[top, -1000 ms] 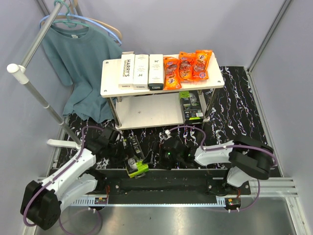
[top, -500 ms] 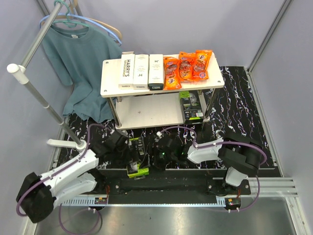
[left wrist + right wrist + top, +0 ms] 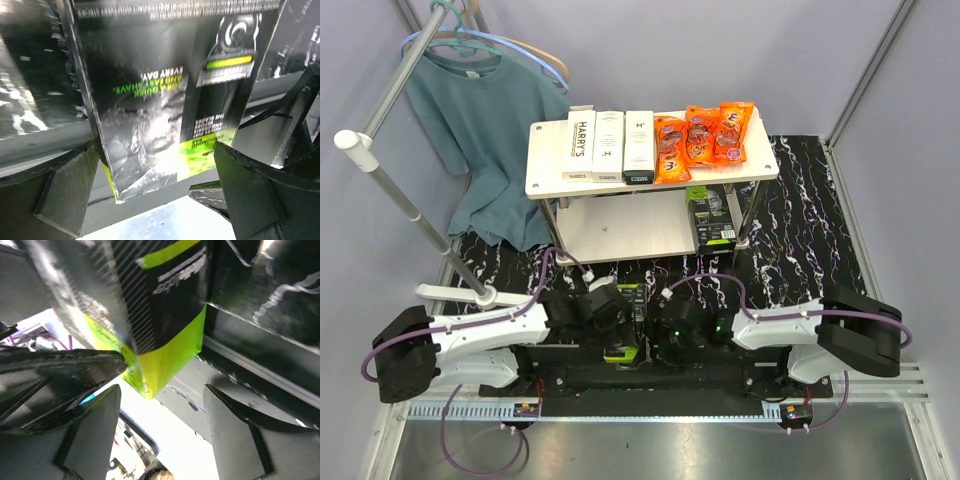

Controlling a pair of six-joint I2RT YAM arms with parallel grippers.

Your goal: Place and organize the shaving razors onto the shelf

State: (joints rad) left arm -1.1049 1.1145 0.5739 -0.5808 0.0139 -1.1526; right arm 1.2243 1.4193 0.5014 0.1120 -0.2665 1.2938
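Note:
The shelf (image 3: 545, 170) stands at the back of the table. Three white razor boxes (image 3: 608, 146) lie side by side on the left of its top board. One black razor box with a lime label (image 3: 712, 215) stands on the lower board at the right. The other black razor box (image 3: 622, 350) is near the table's front edge, between my two grippers. My left gripper (image 3: 615, 318) is open around it; in the left wrist view the box (image 3: 150, 85) fills the gap between the fingers (image 3: 65, 185). My right gripper (image 3: 660, 325) is open, right beside the box's lime end (image 3: 170, 355).
Orange snack packets (image 3: 705, 135) lie on the right of the top board. A teal shirt (image 3: 480, 130) hangs from a clothes rail (image 3: 405, 195) at the left. A black marbled mat (image 3: 800, 230) covers the table. A metal rail (image 3: 650, 405) runs along the front edge.
My left gripper has moved to the right, toward the middle. My right gripper has moved slightly right and closer to the front edge, up to the box.

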